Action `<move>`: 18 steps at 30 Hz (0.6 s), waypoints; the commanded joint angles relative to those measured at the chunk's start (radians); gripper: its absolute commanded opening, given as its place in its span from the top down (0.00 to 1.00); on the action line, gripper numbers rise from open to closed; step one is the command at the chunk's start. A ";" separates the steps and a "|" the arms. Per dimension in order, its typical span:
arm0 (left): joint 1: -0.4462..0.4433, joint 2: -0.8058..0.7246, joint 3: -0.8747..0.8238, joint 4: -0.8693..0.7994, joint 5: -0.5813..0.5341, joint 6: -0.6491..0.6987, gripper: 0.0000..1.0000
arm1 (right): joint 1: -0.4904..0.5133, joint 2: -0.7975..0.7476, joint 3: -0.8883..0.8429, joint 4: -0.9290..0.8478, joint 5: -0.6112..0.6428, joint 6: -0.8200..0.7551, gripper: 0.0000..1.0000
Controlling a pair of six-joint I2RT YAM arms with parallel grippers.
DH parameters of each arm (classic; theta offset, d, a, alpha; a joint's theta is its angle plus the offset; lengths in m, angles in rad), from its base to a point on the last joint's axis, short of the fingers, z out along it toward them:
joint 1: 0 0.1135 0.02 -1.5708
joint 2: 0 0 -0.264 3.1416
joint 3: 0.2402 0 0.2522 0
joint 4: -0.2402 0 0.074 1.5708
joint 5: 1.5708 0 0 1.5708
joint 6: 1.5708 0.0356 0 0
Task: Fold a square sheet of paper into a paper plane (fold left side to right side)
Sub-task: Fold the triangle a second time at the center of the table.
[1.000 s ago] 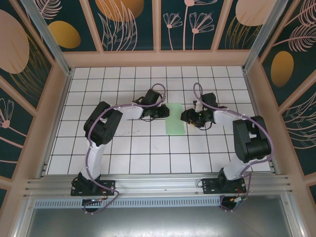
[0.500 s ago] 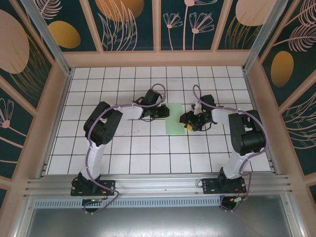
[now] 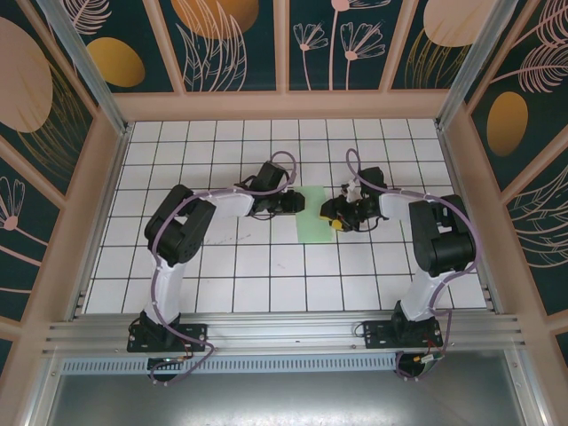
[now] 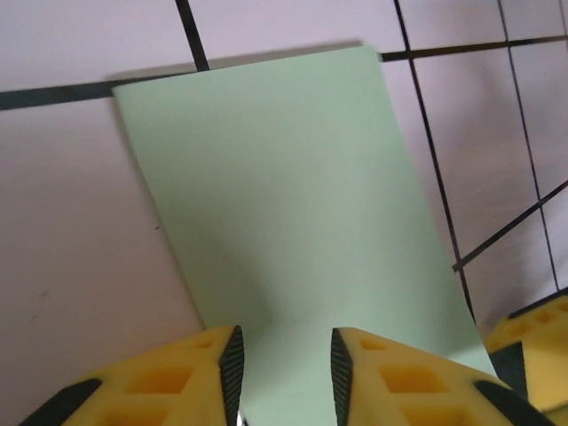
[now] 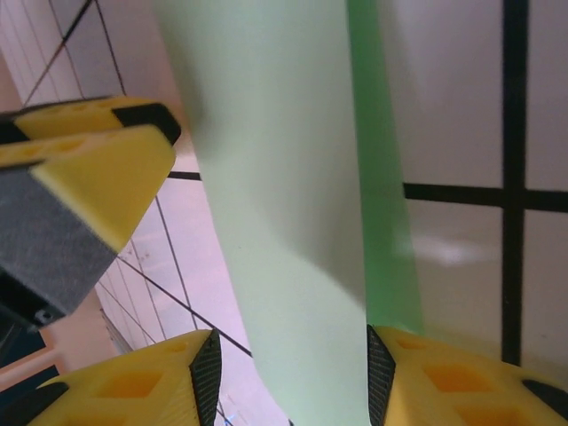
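**Top view.** The square sheet of paper (image 3: 314, 217) lies on the white tiled worktop (image 3: 222, 266), about mid-depth and a little right of centre. From here it reads as a narrow pale green strip, longer from near to far than from left to right. The left tool (image 3: 299, 204) sits at the strip's left long edge, toward its far half. The right tool (image 3: 331, 216) sits at the right long edge, slightly nearer. Both arms bend inward from their bases at the near edge. From this height I cannot tell how either tool's jaws stand.

**Left wrist view.** The sheet takes up the middle of the frame, and its far edge runs close along a black grid line. My left tool (image 4: 286, 368) is spread. Its two yellow fingers (image 4: 177, 382), with black pads, stand apart at the bottom of the frame, and the pale green paper runs on into the gap between them. I cannot tell whether either pad touches the sheet. A yellow finger of the right tool (image 4: 532, 328) shows at the lower right, just beside the paper's right edge.

**Right wrist view.** The right tool (image 5: 288, 373) is spread wide, and the sheet passes through the gap between its fingers (image 5: 461, 382). The paper shows a pale face with a darker green band along its right side. The left tool's yellow finger (image 5: 89, 177), with a grey pad, sits at the upper left, close to the sheet's edge.
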 commanded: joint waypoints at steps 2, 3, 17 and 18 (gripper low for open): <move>0.001 -0.197 -0.088 0.072 -0.059 0.068 0.57 | -0.005 0.023 0.047 0.042 -0.063 0.036 0.52; 0.001 -0.235 -0.118 0.084 -0.066 0.079 0.54 | -0.005 0.026 0.056 0.042 -0.071 0.039 0.53; -0.270 -0.396 -0.207 -0.019 -0.269 0.185 0.40 | -0.004 0.103 0.192 -0.049 -0.063 0.002 0.57; -0.294 -0.380 -0.188 -0.039 -0.294 0.183 0.38 | -0.004 0.109 0.198 -0.054 -0.063 0.000 0.57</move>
